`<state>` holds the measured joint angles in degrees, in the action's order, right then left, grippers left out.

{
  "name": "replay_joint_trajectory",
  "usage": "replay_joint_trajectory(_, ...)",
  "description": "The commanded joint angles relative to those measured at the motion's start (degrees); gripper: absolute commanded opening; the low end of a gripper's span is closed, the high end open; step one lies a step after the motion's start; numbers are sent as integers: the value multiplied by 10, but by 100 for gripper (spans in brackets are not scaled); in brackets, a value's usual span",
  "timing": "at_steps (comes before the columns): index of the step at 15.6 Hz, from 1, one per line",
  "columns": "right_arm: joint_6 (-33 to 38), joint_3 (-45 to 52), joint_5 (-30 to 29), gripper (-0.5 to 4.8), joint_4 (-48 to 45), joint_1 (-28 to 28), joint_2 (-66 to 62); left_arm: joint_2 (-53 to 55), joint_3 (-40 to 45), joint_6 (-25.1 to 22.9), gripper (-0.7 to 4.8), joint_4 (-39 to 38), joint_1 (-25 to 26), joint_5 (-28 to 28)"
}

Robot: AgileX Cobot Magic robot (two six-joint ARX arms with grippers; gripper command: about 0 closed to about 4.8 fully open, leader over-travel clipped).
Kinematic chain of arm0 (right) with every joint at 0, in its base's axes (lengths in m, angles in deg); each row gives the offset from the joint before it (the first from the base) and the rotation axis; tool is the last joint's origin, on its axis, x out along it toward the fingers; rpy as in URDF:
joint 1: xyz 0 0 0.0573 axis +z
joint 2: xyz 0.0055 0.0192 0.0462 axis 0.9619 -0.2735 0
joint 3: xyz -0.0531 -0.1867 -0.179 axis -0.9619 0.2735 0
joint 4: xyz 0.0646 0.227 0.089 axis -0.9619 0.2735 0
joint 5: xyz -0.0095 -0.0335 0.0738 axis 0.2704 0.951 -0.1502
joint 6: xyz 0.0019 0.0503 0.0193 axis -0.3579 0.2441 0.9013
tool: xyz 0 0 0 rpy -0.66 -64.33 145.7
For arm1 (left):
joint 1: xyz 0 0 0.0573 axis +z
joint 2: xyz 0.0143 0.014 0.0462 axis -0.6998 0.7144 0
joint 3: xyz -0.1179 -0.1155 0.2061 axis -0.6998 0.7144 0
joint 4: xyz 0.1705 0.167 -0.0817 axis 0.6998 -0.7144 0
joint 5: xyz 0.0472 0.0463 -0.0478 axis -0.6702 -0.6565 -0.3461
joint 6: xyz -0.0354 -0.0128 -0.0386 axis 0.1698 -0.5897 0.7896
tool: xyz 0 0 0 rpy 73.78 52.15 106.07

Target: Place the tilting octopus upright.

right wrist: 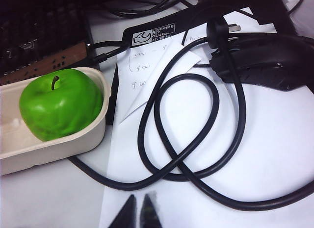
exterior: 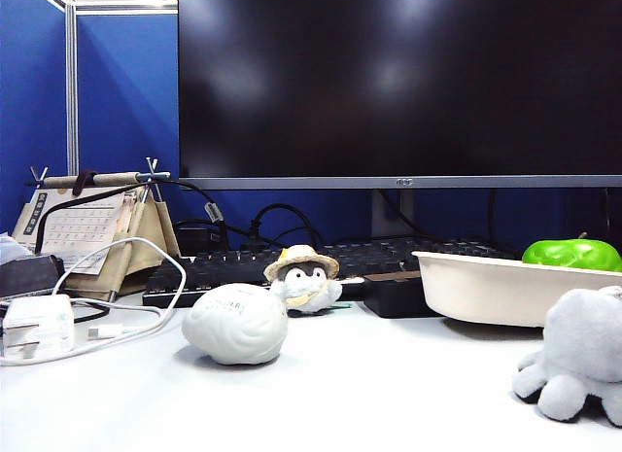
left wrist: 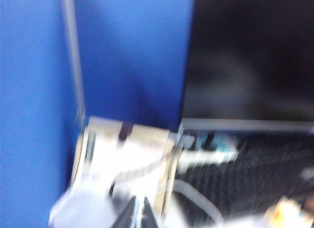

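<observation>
Blue partition walls (exterior: 126,92), large dark monitor (exterior: 398,78), white desk (exterior: 369,394); lighting seemingly overhead.

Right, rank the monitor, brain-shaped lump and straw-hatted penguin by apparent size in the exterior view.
1. Monitor, by far the largest.
2. Brain-shaped lump.
3. Straw-hatted penguin, though it sits farther back, so the gap is unsure.

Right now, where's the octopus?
In the exterior view the octopus sits at the near right edge of the table, partly cut off by the frame, just in front of the cream tray that holds the green apple.
</observation>
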<state>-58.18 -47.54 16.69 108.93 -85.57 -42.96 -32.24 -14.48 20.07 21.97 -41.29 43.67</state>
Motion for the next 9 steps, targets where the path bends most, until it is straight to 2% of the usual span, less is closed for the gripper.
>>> replay_joint_trajectory(1,0,-3,0,26,-7,0,2,-18,55,1,18,-5,3,-13)
replay_joint_trajectory(5,0,-3,0,26,-8,0,2,-81,163,26,18,50,3,-14)
replay_joint_trajectory(9,0,-3,0,26,-8,0,2,-104,189,30,18,54,3,-49)
